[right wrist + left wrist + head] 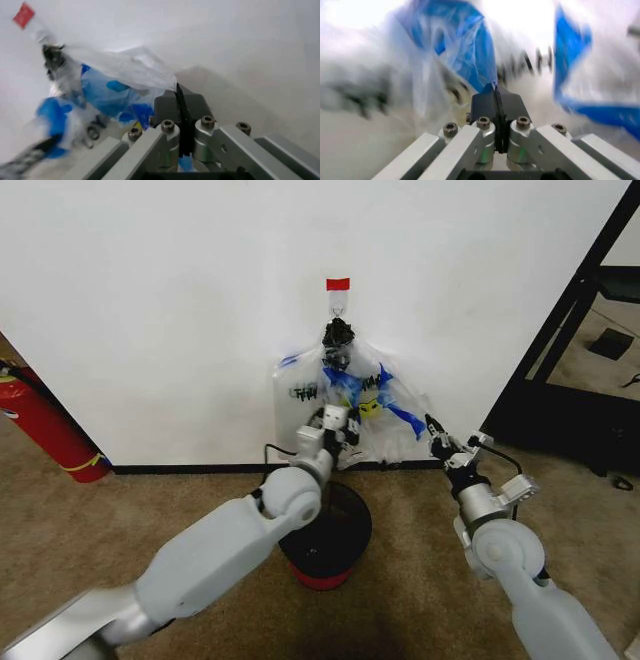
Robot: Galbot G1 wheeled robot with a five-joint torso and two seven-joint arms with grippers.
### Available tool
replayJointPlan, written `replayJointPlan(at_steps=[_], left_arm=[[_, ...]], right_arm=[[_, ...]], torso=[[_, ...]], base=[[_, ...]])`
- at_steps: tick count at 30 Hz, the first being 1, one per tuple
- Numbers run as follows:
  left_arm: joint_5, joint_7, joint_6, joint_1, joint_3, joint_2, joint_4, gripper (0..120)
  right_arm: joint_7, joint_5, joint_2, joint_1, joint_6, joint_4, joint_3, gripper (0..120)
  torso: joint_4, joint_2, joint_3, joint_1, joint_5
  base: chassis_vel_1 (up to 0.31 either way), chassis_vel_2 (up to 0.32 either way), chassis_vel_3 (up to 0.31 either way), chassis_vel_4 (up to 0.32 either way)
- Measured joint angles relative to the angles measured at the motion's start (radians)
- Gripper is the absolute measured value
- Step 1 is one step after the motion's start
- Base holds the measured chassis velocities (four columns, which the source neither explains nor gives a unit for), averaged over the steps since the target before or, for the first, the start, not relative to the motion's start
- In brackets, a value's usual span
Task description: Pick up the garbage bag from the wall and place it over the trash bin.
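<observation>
1. wall (150, 300): plain white, black skirting strip along the carpet.
2. garbage bag (385, 395): hangs against the wall from a hook (338, 304) below a red tape patch (338, 284).
3. trash bin (345, 530): black mesh, red base, on the carpet before the wall, partly behind the left arm.
4. left pincer (340, 423): at the bag's lower middle, jaws closed on its film.
5. right pincer (436, 432): at the bag's right edge, jaws closed, pinching clear plastic.
</observation>
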Motion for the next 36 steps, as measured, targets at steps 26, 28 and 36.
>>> replayJointPlan(at_steps=[26,28,36], left_arm=[[0.145,0.032,-0.071,0.177,-0.048,0.032,-0.133,0],[0.150,0.033,-0.071,0.179,-0.042,0.031,-0.133,0],[0.154,0.033,-0.070,0.181,-0.033,0.028,-0.130,0]], right_arm=[[-0.042,-0.333,-0.068,-0.161,-0.020,0.174,0.018,56],[-0.079,-0.431,-0.109,-0.180,-0.008,0.188,0.020,63],[-0.127,-0.570,-0.205,-0.101,0.016,0.140,-0.093,88]], torso=[[-0.0003,0.000,0.000,0.000,0.0002],[-0.0004,0.000,0.000,0.000,0.0002],[0.0003,0.000,0.000,0.000,0.0003]], base=[[0.000,0.000,0.000,0.000],[0.000,0.000,0.000,0.000],[0.000,0.000,0.000,0.000]])
